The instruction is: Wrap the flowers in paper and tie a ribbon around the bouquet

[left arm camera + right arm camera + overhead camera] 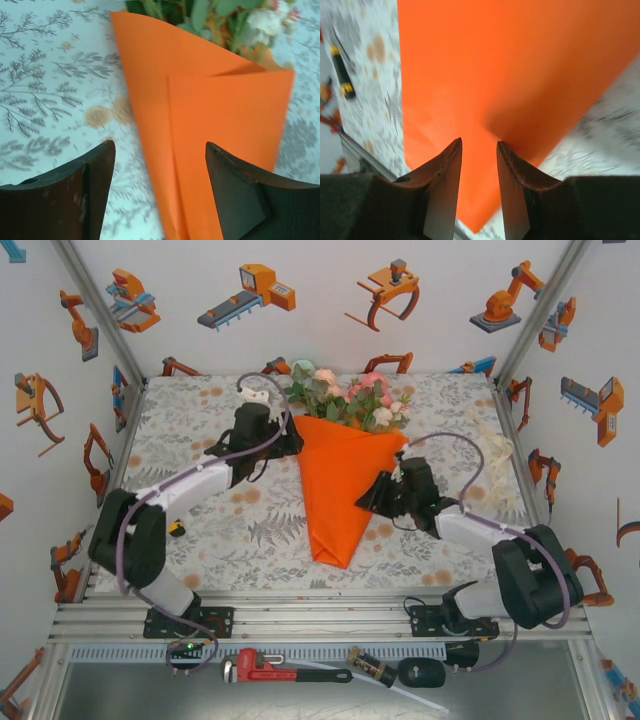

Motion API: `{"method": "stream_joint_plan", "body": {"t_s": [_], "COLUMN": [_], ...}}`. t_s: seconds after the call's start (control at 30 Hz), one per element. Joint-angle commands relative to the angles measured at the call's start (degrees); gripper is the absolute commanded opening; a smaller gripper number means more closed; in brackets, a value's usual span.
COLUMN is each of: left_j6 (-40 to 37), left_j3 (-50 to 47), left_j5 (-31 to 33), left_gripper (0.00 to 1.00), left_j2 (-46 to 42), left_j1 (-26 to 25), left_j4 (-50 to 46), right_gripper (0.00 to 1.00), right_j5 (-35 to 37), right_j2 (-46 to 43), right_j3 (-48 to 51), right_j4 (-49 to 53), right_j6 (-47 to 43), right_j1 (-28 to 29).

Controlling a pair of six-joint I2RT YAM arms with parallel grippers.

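Bouquet [345, 475] wrapped, untied | my left gripper [160, 150] part open, empty, at its left edge | my right gripper [479, 145] barely parted, gripping nothing | risk: unheld paper [225, 125] flap springs open

A tablecloth [250, 530] printed with grey fronds and orange blots covers the worktop. Near its left edge lies a small yellow-and-black object [176, 529]. The white walls [320, 340] around it carry orange robot stickers [250, 295]. In front of the aluminium rail [320, 625] at the near edge, a red pipe wrench [275, 668] lies near a small rounded black object [422, 673].
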State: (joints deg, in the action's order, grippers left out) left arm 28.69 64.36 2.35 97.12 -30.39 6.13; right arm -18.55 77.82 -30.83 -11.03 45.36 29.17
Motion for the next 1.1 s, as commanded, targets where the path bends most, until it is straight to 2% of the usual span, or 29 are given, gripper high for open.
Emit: {"method": "stream_joint_plan", "body": {"t_s": [0.0,0.13,0.3,0.4,0.57,0.73,0.83,1.0,1.07], "left_j6": [0.0,1.4,3.2,3.3,2.5,1.1,1.4,-0.5,-1.5], "left_j3": [4.3,8.6,8.4,8.2,7.2,2.7,-2.7,-10.9,-13.4], "left_j5": [-6.4,-10.5,-12.1,-12.9,-10.8,-7.5,-5.6,-1.0,0.6], "left_gripper": [0.64,0.6,0.59,0.57,0.53,0.61,0.62,0.62,0.62], "left_j2": [7.1,14.3,16.8,16.9,14.8,6.8,-1.2,-13.5,-17.3], "left_j1": [1.0,1.4,1.5,1.5,1.6,1.8,1.4,-3.2,-4.8], "left_j4": [2.9,4.3,7.4,7.4,5.9,2.8,0.5,-5.0,-6.7], "right_gripper": [0.34,0.33,0.33,0.33,0.34,0.35,0.34,0.34,0.34], "right_j5": [1.8,-0.3,-3.6,-4.7,-1.5,0.4,0.8,0.8,3.1], "right_j2": [2.3,8.5,12.9,12.1,5.6,-1.1,-3.1,-2.8,-4.1], "right_j3": [-0.7,-2.3,-4.1,-5.9,-8.7,-8.5,-6.6,-6.4,-7.7], "right_j4": [-1.1,-4.4,-6.0,-3.3,4.5,9.7,9.8,10.6,11.9], "right_j6": [-1.8,-2.4,-2.3,-4.3,-7.5,-8.8,-8.5,-9.9,-11.4], "right_j1": [5.3,8.9,9.6,9.6,9.0,8.6,9.7,11.7,11.5]}}
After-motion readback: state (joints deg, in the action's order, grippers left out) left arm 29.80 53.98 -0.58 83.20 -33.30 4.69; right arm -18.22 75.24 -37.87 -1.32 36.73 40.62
